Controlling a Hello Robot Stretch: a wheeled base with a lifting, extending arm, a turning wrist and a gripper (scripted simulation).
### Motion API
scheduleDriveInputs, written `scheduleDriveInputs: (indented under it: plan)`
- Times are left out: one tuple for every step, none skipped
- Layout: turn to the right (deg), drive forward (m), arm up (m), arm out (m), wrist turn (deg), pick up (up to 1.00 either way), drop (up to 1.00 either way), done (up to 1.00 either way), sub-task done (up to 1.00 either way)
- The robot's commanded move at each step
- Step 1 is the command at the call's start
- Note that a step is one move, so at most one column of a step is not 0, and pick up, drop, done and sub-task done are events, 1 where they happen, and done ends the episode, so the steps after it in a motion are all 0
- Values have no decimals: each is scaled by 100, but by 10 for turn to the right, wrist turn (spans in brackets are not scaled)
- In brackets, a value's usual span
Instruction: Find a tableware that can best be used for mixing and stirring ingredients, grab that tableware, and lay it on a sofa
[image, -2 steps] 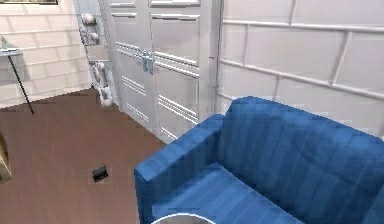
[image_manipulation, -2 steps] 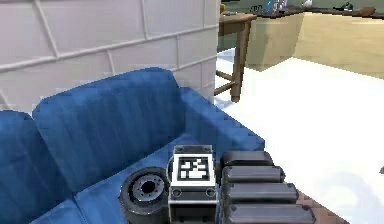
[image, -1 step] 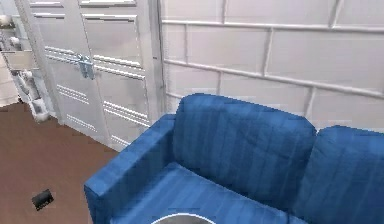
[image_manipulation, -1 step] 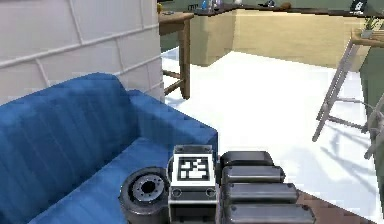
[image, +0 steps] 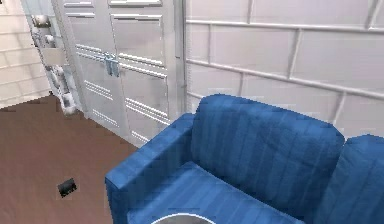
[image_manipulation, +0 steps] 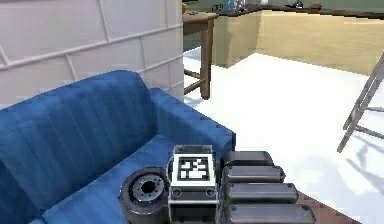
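The claw (image_manipulation: 143, 192) hangs low over the seat of the blue sofa (image_manipulation: 80, 125); I cannot tell whether it holds anything. A grey round rim (image: 185, 217), possibly the tableware, lies on that seat. A small dark thing (image: 67, 187) lies on the floor. Farther off stand a white double door (image: 120, 60), slanted metal legs (image_manipulation: 362, 100) and a wooden worktop (image_manipulation: 203, 30).

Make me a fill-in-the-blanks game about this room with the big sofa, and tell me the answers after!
1. The sofa has the colour ____.
2. In the forward view, the floor left of the sofa has the colour ____.
3. The panelled doors beyond that floor have the colour ____.

Missing words: blue, brown, white.
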Motion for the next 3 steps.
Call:
scheduleDriveInputs:
  plan:
    - [0, 0, 0, 30, 0, 0, 0, 0, 0]
    - [0, 0, 0, 0, 390, 0, 0, 0, 0]
    - [0, 0, -30, 0, 0, 0, 0, 0, 0]
